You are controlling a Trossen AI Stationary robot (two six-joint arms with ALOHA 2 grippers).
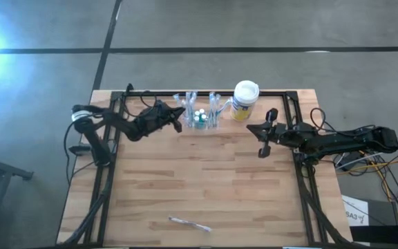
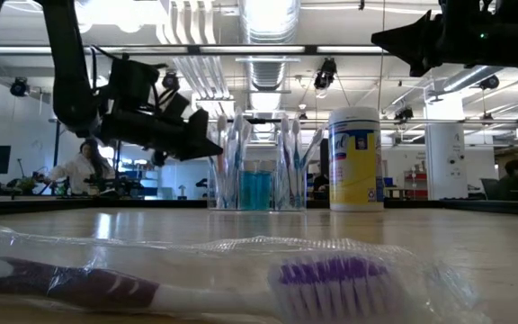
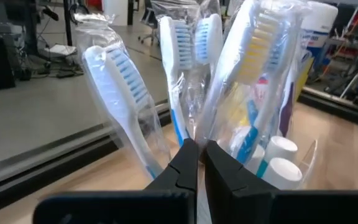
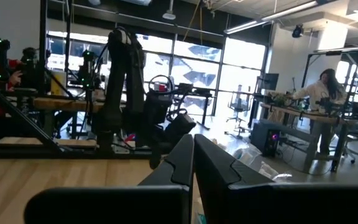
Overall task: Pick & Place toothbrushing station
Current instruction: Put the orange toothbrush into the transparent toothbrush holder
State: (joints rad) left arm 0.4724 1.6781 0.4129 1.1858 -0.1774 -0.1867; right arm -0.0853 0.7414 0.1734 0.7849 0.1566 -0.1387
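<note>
I hold the left gripper [image 1: 178,119] beside the toothbrushing station [image 1: 200,117], fingers nearly closed, gripping nothing, ready to approach. The right gripper [image 1: 262,142] waits apart, clenched empty.

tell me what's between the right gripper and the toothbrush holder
The white-lidded canister stands just right of the toothbrushing station, up-left of the right gripper; otherwise bare table, per the high view.
</note>
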